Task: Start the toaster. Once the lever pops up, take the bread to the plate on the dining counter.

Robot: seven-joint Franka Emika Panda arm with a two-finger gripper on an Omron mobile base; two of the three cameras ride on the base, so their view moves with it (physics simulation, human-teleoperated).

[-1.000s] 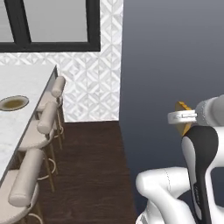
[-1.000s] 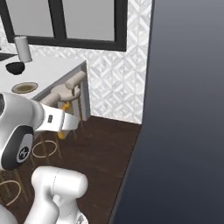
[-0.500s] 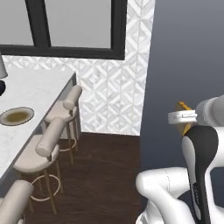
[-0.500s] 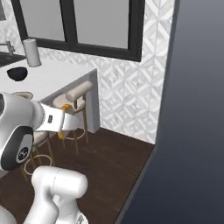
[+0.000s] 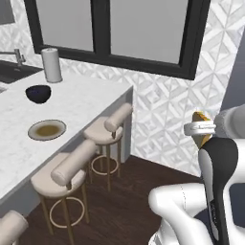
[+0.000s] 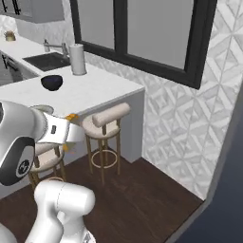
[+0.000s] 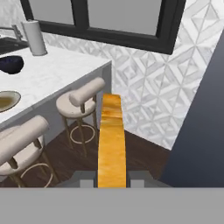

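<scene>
Carried past the stools — view swung left.
Now showing more white marble dining counter [image 5: 91, 98]; orange-crusted bread slice [image 7: 112, 144] pinched edge-on in two-finger gripper [image 7: 112, 183], tan round plate [image 5: 46, 129] nearer.

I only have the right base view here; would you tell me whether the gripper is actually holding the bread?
Observer: Yes. In the hand view the bread stands edge-on, clamped in the shut gripper.
Operator: Thank you. Is the plate anywhere on the dining counter?
Observer: It is. The left base view shows the plate on the dining counter, near the stools' side.
Operator: Anything close to it?
Observer: A dark bowl sits beyond it, apart.
</scene>
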